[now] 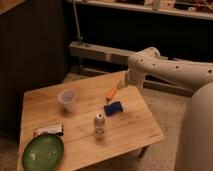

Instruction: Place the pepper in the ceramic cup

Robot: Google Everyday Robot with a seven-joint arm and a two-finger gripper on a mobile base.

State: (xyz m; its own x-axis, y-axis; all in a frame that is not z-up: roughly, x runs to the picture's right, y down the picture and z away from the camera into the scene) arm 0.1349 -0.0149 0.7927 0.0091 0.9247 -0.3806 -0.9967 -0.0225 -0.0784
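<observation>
The orange pepper (111, 93) lies slanted near the far right part of the wooden table (136, 131). Its upper end lines up in view with my gripper (120, 84), which comes down from the white arm on the right. The gripper is well above the table and stands open; the arm's wrist hides most of it. The whitish ceramic cup (67, 100) stands upright to the left, about a hand's width or two from the pepper, with nothing visible inside it.
A blue lumpy object (113, 108) lies just in front of the pepper. A small clear bottle (99, 125) stands mid-table. A green plate (42, 152) and a flat white packet with a dark end (48, 131) sit at the front left. Shelving runs behind the table.
</observation>
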